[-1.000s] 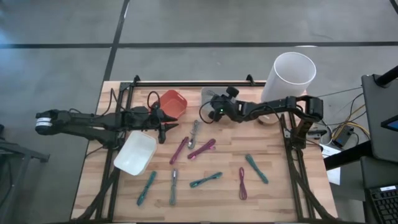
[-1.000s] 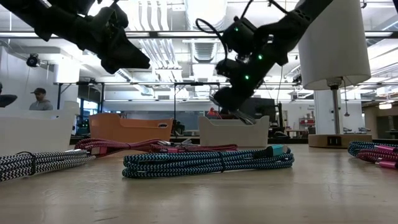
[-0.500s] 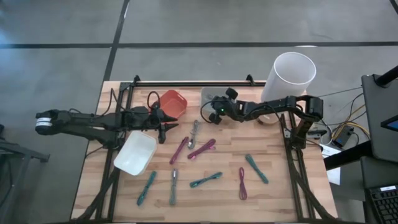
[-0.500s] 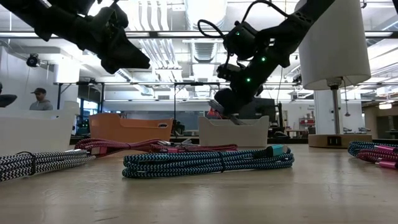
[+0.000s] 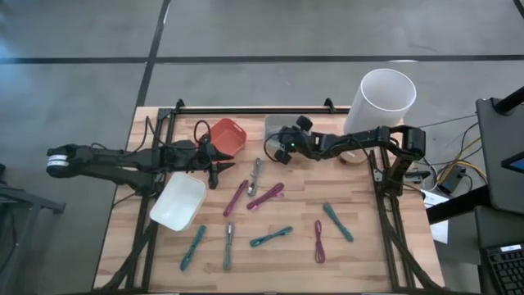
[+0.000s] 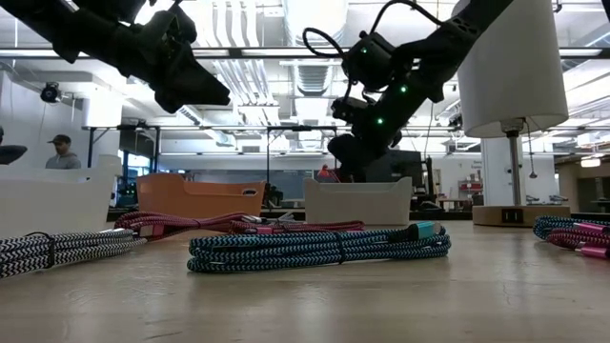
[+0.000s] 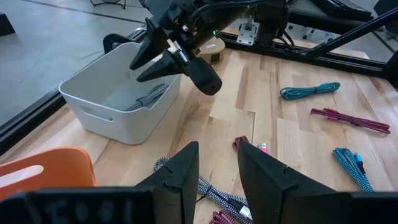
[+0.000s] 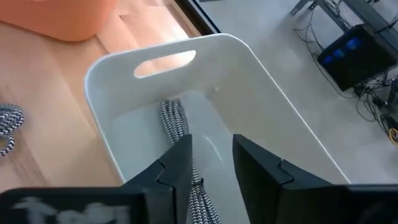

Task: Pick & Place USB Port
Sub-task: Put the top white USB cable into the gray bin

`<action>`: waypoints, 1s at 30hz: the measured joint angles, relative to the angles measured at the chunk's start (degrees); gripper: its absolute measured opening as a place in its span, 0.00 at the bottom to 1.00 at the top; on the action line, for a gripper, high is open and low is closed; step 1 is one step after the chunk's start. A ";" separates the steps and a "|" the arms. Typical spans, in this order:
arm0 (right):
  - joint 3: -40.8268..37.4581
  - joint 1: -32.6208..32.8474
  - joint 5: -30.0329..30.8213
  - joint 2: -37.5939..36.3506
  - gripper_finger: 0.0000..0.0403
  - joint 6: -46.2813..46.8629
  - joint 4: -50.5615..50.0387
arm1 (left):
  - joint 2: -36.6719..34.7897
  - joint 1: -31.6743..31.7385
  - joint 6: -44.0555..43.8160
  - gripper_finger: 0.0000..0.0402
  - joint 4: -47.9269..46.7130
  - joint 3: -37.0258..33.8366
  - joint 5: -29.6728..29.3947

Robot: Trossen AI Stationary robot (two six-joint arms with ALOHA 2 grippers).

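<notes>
Right wrist view: right gripper (image 8: 211, 163), fingers apart, hangs over the white bin (image 8: 249, 68) where the black-and-white cable (image 8: 177, 127) lies. Orange bin (image 5: 228, 135) sits beside; left gripper (image 7: 216, 171), spread, hovers above loose cables (image 5: 266, 196).

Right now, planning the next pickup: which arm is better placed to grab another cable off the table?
Left, probably. The left gripper, open, hovers well above the striped cable on the table; the right gripper is away over the white bin.

Right tool (image 5: 279, 147) fingers parted, left tool (image 5: 219, 163) parted, both arms extended inward
</notes>
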 joint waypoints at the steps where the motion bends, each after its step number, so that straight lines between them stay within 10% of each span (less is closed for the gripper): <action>1: 0.25 0.08 -0.87 -0.02 0.30 -0.01 -0.01 | -0.01 -0.01 -0.01 0.29 0.01 0.00 0.00; 13: 6.48 3.42 -12.65 -0.09 0.38 -3.45 -3.96 | 0.00 -0.01 -2.42 0.29 -0.02 0.00 0.00; 22: 6.95 6.01 -35.56 0.55 0.39 -10.87 -3.77 | -0.01 -0.01 -2.38 0.29 -0.04 0.00 0.00; 30: 7.36 6.45 -37.01 5.26 0.39 -10.41 -2.40 | 0.00 0.00 -2.68 0.29 -0.07 -0.06 0.00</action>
